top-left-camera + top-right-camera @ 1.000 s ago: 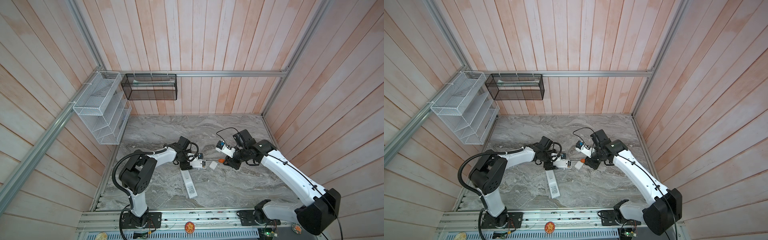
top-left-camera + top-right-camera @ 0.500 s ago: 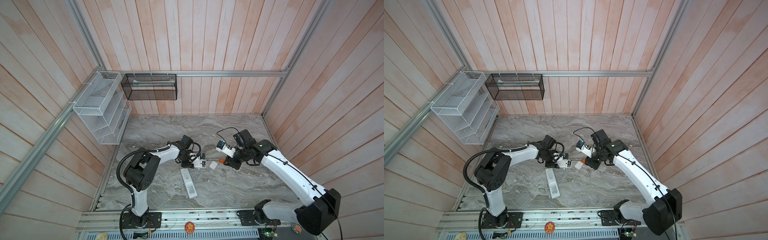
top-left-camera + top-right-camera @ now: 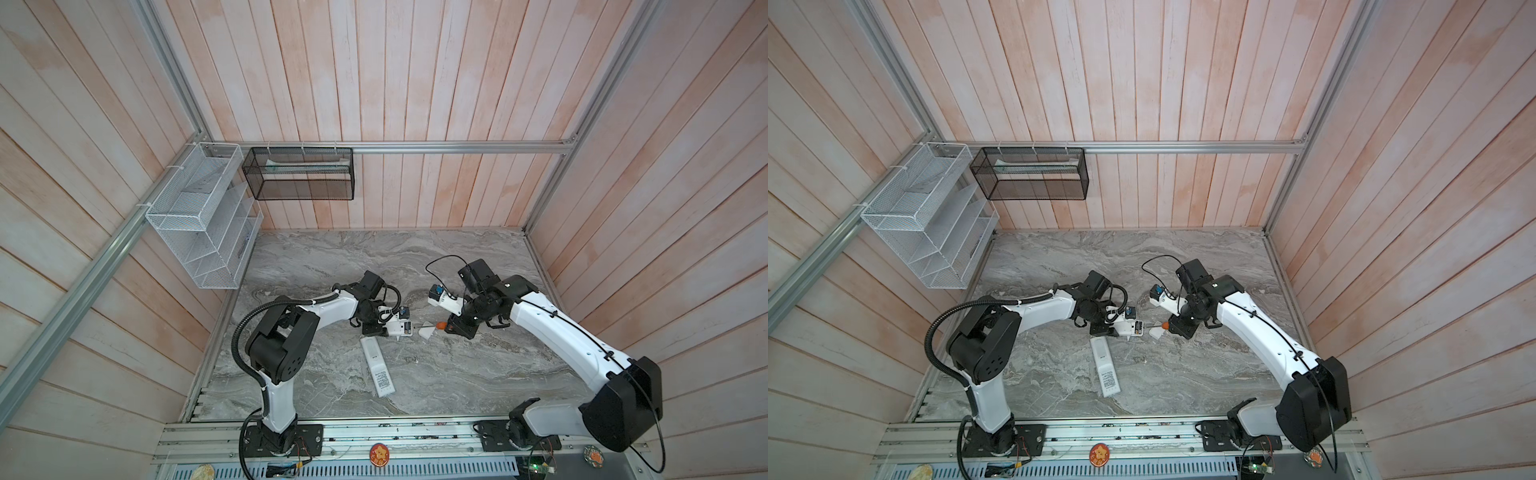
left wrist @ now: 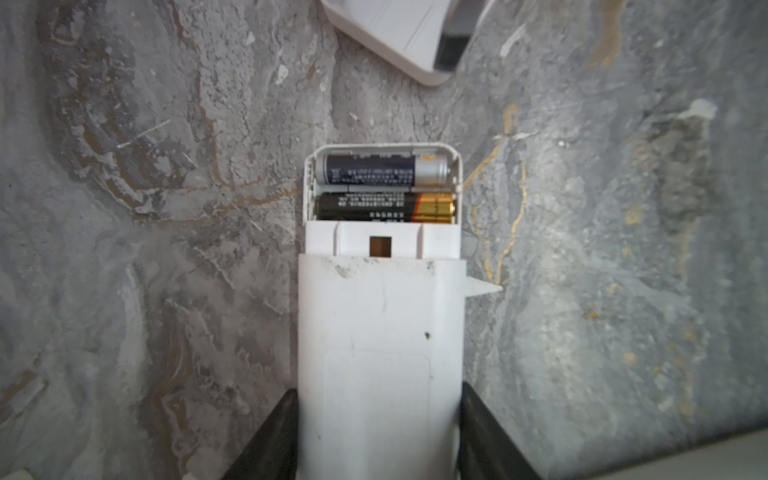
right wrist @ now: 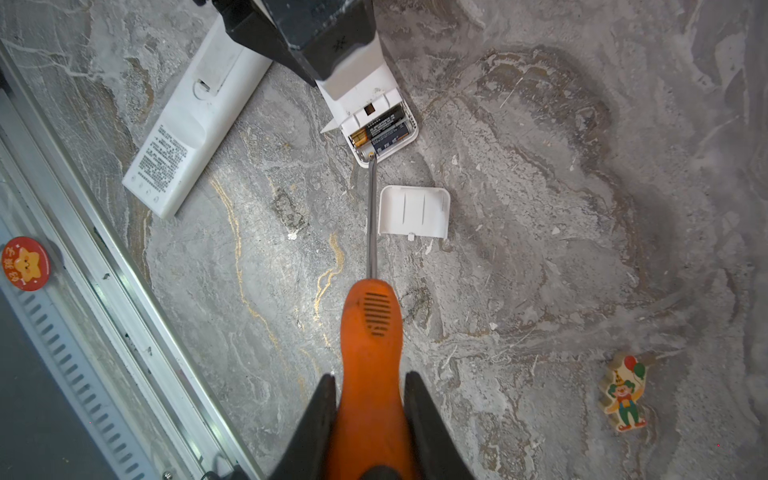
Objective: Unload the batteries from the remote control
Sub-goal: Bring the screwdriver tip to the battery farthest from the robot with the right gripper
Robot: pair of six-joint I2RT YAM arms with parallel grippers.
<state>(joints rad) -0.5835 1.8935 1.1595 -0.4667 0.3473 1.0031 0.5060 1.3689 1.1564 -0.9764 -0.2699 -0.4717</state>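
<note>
On the tabletop (image 5: 540, 291), the left claw (image 4: 378, 390) clamps the remote (image 4: 380, 324) and the right claw (image 5: 370, 376) clamps the screwdriver (image 5: 370, 324); prying the batteries (image 4: 382, 187) out looks next.

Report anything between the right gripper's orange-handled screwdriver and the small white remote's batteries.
Nothing visible. The orange-handled screwdriver tip sits at the exposed dark cylindrical batteries; the loose white cover lies beside its shaft.

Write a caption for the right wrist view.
The right gripper holds the orange screwdriver, tip at a battery in the open remote.

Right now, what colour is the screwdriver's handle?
The screwdriver handle is orange; clearest in the right wrist view.
</note>
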